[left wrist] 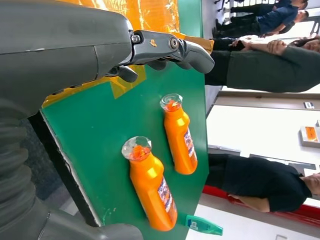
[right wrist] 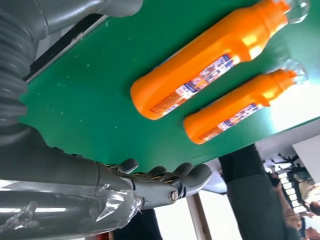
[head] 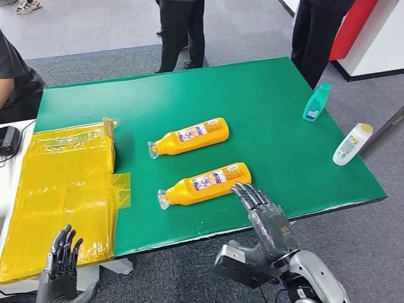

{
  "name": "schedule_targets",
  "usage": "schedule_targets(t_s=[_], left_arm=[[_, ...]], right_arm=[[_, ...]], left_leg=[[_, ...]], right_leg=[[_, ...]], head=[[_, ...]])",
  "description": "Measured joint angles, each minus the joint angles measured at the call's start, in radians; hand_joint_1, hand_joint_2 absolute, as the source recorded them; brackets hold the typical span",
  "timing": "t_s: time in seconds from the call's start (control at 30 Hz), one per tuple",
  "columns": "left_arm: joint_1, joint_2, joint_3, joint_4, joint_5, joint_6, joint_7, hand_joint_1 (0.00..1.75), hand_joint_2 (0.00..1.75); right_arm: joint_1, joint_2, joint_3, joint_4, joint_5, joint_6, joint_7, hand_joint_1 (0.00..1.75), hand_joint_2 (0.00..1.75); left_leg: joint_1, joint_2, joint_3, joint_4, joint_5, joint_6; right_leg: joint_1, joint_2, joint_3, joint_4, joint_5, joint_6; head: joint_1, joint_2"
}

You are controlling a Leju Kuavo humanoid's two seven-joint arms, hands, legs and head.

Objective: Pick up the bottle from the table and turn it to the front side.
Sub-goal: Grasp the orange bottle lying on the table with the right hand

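Two orange bottles with clear caps lie on their sides on the green table (head: 267, 101). The near bottle (head: 207, 184) (left wrist: 153, 186) (right wrist: 211, 70) lies close to the front edge, the far bottle (head: 190, 137) (left wrist: 180, 136) (right wrist: 241, 107) behind it. My right hand (head: 262, 218) (right wrist: 151, 187) hovers open over the front edge, its fingertips just short of the near bottle's base, holding nothing. My left hand (head: 62, 255) (left wrist: 166, 50) hangs open below the table's left front, over the yellow plastic.
A yellow plastic sheet (head: 62, 183) with a small cardboard box (head: 109, 129) covers the left side. A teal bottle (head: 317, 101) and a white bottle (head: 352, 144) stand at the right edge. Several people (head: 181, 31) stand behind the table, and another person sits at the left.
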Motion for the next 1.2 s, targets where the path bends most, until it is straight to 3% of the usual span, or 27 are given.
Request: schedule_targets(t_s=[0.17,0.4,0.7,1.2], left_arm=[[-0.022,0.022,-0.023,0.037,0.000,0.020,-0.009,0.00,1.75],[-0.078,0.086,-0.113,0.102,0.054,0.101,-0.001,0.00,1.75],[-0.109,0.147,-0.204,0.156,0.094,0.143,0.000,0.00,1.75],[-0.157,0.203,-0.303,0.235,0.123,0.181,-0.010,0.00,1.75]], right_arm=[[-0.084,-0.006,-0.020,0.075,0.032,0.075,0.027,0.00,1.75],[-0.289,-0.033,-0.020,0.267,0.021,0.209,0.083,0.00,1.75],[-0.434,-0.051,0.003,0.426,0.014,0.255,0.121,0.00,1.75],[-0.606,-0.050,0.096,0.659,-0.009,0.304,0.117,0.00,1.75]], left_leg=[[0.000,0.000,0.000,0.000,0.000,0.000],[0.000,0.000,0.000,0.000,0.003,0.000],[0.000,0.000,-0.001,0.000,0.004,0.000],[0.000,0.000,-0.002,0.000,0.005,0.000]], right_leg=[[0.000,0.000,0.000,0.000,0.000,0.000],[0.000,0.000,0.000,0.000,0.004,0.000],[0.000,0.000,-0.001,0.000,0.004,0.000],[0.000,0.000,-0.001,0.000,0.004,0.000]], head=[[0.000,0.000],[0.000,0.000],[0.000,0.000],[0.000,0.000]])
